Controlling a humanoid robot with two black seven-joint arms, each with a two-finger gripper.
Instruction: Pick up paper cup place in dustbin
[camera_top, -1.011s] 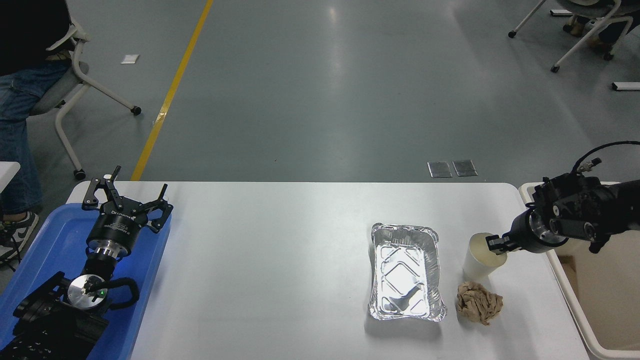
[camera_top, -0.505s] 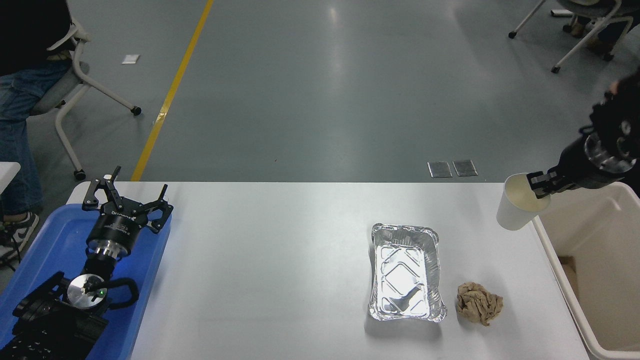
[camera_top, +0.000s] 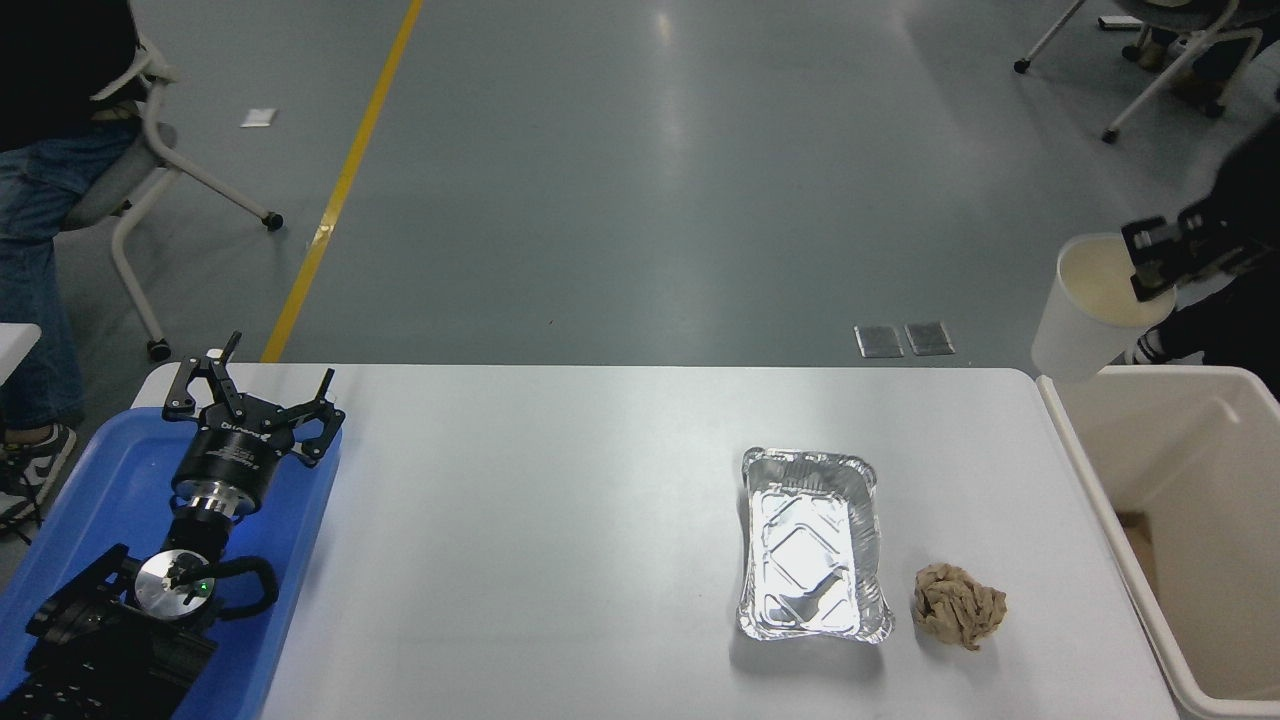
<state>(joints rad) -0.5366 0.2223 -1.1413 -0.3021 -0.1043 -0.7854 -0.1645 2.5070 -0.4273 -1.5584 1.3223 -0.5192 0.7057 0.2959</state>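
The white paper cup (camera_top: 1085, 320) with a cream inside hangs high in the air at the right edge, above the far left corner of the cream-beige dustbin (camera_top: 1130, 555). My right gripper (camera_top: 1152, 262) is shut on the cup's rim, one finger inside the cup and one outside. The dustbin stands off the table's right edge, and its right part is cut off by the picture. My left gripper (camera_top: 252, 395) is open and parked over the blue tray at the lower left.
A shiny foil tray (camera_top: 812, 545) lies on the white table (camera_top: 560, 520), with a crumpled brown paper ball (camera_top: 957, 604) to its right. A blue tray (camera_top: 90, 500) sits at the left edge. A seated person is at the top left, and office chairs at the top right.
My right gripper has lifted the paper cup off the table beside the foil tray and carried it up and to the right, over the dustbin's far corner. The left arm has not moved.
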